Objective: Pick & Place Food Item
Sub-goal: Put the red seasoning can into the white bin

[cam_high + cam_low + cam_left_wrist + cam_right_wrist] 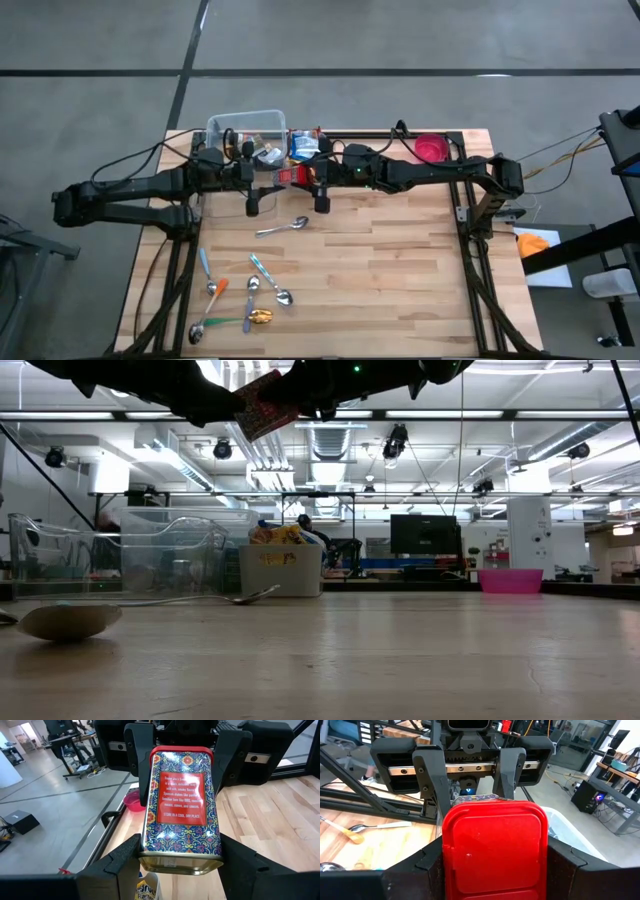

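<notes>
- The tin [181, 807] is lifted clear of the table [400, 260], near its back edge, between both arms.
- Left gripper [180, 855] and right gripper [492, 850] each clamp an end of it.
- Pick done; handover and placing remain, perhaps into the clear bin [245, 128].

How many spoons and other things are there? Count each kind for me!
spoons: about 6 (some overlap)
clear bin: 1
white box of snacks: 1
pink bowl: 1
red spice tin: 1
Total: about 10
</notes>
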Controlling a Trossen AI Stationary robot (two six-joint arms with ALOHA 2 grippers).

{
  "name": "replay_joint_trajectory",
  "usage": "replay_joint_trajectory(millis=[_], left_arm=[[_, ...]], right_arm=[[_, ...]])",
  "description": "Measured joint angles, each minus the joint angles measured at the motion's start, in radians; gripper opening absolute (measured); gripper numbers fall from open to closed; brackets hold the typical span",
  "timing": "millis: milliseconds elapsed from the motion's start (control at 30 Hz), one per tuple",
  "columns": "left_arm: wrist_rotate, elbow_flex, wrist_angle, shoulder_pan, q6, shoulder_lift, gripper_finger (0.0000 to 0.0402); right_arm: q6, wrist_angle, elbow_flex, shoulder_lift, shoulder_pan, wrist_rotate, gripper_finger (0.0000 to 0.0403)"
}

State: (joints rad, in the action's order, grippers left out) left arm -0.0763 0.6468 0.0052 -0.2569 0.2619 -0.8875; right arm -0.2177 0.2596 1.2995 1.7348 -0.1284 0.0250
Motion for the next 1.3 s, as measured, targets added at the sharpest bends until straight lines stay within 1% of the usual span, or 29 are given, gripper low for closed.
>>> replay_joint_trajectory(millis=[1300], left_arm=[[0.002, 0.000, -0.002, 0.000, 0.004, 0.000, 0.0206]], right_arm=[[-0.021, 0.000, 0.000, 0.001, 0.000, 0.000, 0.0219]])
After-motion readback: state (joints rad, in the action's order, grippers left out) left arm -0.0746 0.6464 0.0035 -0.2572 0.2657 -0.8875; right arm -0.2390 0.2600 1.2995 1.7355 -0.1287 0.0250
